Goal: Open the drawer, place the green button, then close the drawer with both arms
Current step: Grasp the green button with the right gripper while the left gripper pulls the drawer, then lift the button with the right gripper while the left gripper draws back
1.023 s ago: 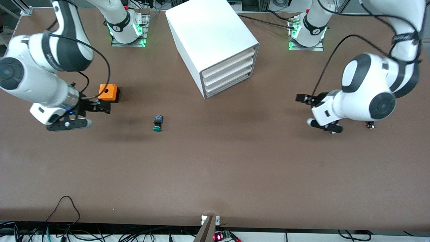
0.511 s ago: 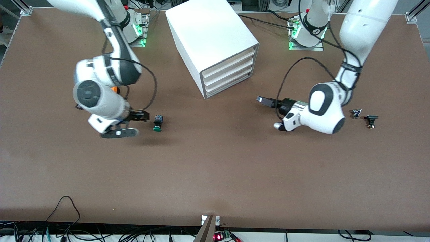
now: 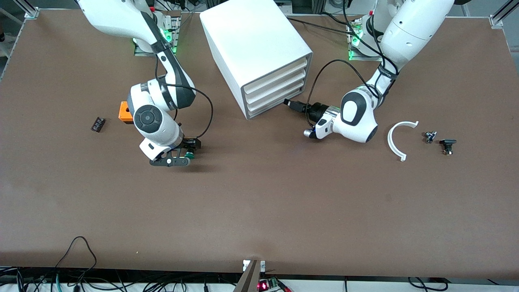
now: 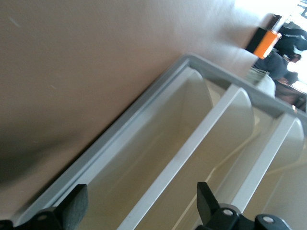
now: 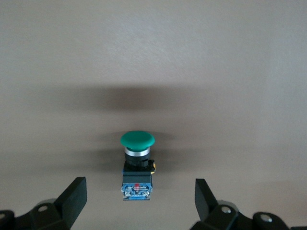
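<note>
A: Right gripper (image 5: 139, 201)?
B: Jaws wide, empty, directly over the green button (image 5: 137, 163) lying on the table (image 3: 259, 202).
A: Left gripper (image 4: 139, 211)?
B: Spread wide, empty, facing the cabinet's (image 3: 255, 44) shut bottom drawer (image 4: 144, 158).

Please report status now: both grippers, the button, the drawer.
Right gripper open, over the button, not gripping. Left gripper open at the drawer front, drawer shut. Nothing in the way.
</note>
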Controlling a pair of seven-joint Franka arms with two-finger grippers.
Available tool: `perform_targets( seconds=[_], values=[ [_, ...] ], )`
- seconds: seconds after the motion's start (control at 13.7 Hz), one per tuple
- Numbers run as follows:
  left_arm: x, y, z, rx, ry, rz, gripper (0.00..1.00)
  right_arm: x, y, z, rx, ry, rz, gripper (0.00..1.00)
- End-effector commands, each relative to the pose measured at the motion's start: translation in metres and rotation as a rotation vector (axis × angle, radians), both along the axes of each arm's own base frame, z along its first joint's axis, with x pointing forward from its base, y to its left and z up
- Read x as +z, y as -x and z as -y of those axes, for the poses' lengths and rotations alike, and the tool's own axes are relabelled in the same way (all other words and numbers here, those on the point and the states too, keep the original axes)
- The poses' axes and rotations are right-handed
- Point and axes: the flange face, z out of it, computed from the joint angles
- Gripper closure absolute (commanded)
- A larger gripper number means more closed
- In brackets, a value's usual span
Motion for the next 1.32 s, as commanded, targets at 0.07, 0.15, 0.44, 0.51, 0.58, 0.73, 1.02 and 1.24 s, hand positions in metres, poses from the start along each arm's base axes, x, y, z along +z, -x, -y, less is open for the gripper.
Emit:
perform_targets(
  seconds=[0.07,0.15,0.44,0.51,0.58,0.73,1.02,1.24],
  values=[
    [-0.004,0.037,0.002,0.016,0.049,0.043,0.00,-0.016,0.005,0.003,-0.129,0.002,0.002,0.00],
    [-0.004,0.042,0.007,0.003,0.054,0.044,0.00,-0.023,0.007,0.003,-0.129,0.004,-0.002,0.00],
    [-0.004,0.053,0.016,-0.018,0.065,0.037,0.17,-0.042,0.016,0.003,-0.123,-0.005,0.017,0.00],
    [-0.005,0.054,0.016,-0.018,0.066,0.034,0.44,-0.049,0.016,0.004,-0.123,-0.004,0.019,0.00],
    [-0.005,0.053,0.016,-0.018,0.065,0.035,0.78,-0.055,0.017,0.002,-0.123,-0.005,0.019,0.00],
    [-0.004,0.051,0.014,-0.015,0.060,0.035,1.00,-0.063,0.022,-0.005,-0.113,-0.010,0.013,0.00],
    [0.010,0.001,-0.031,0.113,-0.036,0.180,1.00,-0.067,0.033,-0.014,-0.114,-0.011,-0.007,0.00],
    [0.021,-0.041,-0.068,0.222,-0.082,0.257,1.00,-0.070,0.036,-0.012,-0.109,-0.005,-0.014,0.03]
  ],
)
